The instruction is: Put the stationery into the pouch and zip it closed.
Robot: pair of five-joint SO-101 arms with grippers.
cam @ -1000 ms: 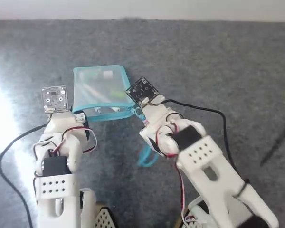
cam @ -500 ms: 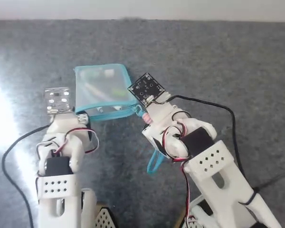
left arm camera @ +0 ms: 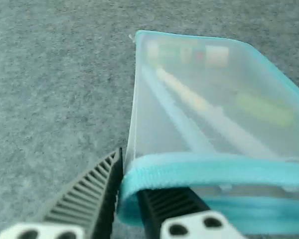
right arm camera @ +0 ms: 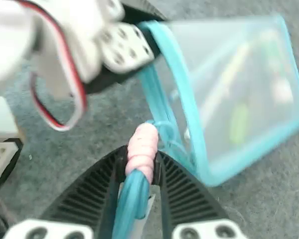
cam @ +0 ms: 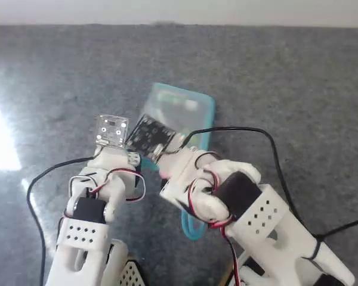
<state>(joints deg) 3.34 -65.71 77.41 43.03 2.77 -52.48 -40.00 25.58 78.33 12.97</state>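
Gleaming table (cam: 298,89) under pouch (cam: 185,110); pale wall (cam: 227,11)

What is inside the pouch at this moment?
Through the pouch's clear wall: a long pale stick, a second pale one beside it, a green piece and small coloured pieces at the far end. The left gripper clamps one corner and hides it.
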